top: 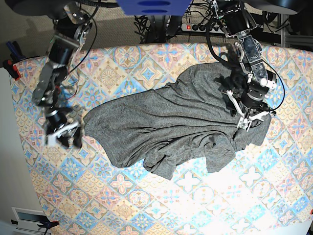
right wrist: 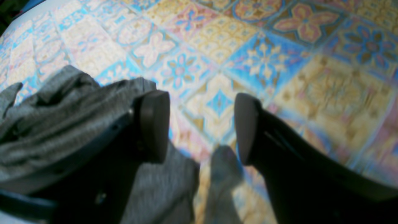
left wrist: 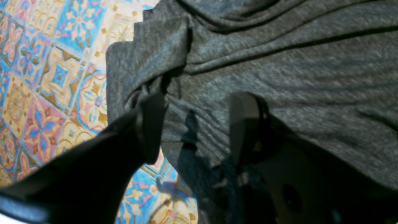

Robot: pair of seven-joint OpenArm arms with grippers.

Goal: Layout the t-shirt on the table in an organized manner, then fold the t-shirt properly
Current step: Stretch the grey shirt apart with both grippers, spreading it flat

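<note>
The dark-grey t-shirt (top: 171, 117) lies crumpled and stretched across the middle of the table (top: 146, 205), with folds bunched along its near edge. My left gripper (top: 248, 123) hovers over the shirt's right end. In the left wrist view it (left wrist: 198, 127) stands open, wrinkled shirt fabric (left wrist: 279, 62) below it and patterned table cloth (left wrist: 46, 77) to the left. My right gripper (top: 66, 138) is just off the shirt's left end. Seen from the right wrist, it (right wrist: 200, 126) is open over bare table cloth (right wrist: 264, 56), the shirt's edge (right wrist: 46, 109) beside its left finger (right wrist: 154, 124).
The table's left edge (top: 19, 127) runs close behind my right arm. A power strip (top: 195, 27) and cables lie beyond the far edge, and a clamp (top: 10, 66) sits at the far left corner.
</note>
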